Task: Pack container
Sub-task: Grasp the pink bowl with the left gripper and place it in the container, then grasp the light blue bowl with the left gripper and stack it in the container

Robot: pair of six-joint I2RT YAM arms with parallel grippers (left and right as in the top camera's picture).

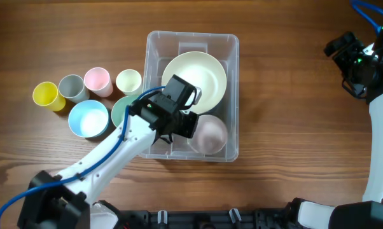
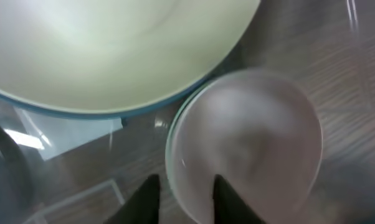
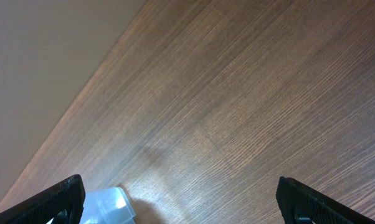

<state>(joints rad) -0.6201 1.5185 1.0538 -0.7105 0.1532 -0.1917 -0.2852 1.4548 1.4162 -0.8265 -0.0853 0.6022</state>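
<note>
The clear plastic container (image 1: 233, 95) stands mid-table. Inside it lie a large cream bowl (image 1: 194, 75) at the back and a pink bowl (image 1: 210, 133) at the front right. My left gripper (image 1: 184, 124) is down inside the container at the pink bowl's left edge. In the left wrist view its fingers (image 2: 184, 200) straddle the pink bowl's (image 2: 250, 143) rim, one outside and one inside, with gaps showing on both sides, so it is open. The cream bowl (image 2: 113, 50) fills the top of that view. My right gripper (image 1: 345, 52) is wide open and empty (image 3: 181, 200) over bare table at the far right.
Left of the container stand a yellow cup (image 1: 44, 95), a grey cup (image 1: 71, 86), a pink cup (image 1: 97, 81) and a cream cup (image 1: 128, 81). A blue bowl (image 1: 88, 118) and a green bowl (image 1: 121, 109), partly under my left arm, sit in front of them.
</note>
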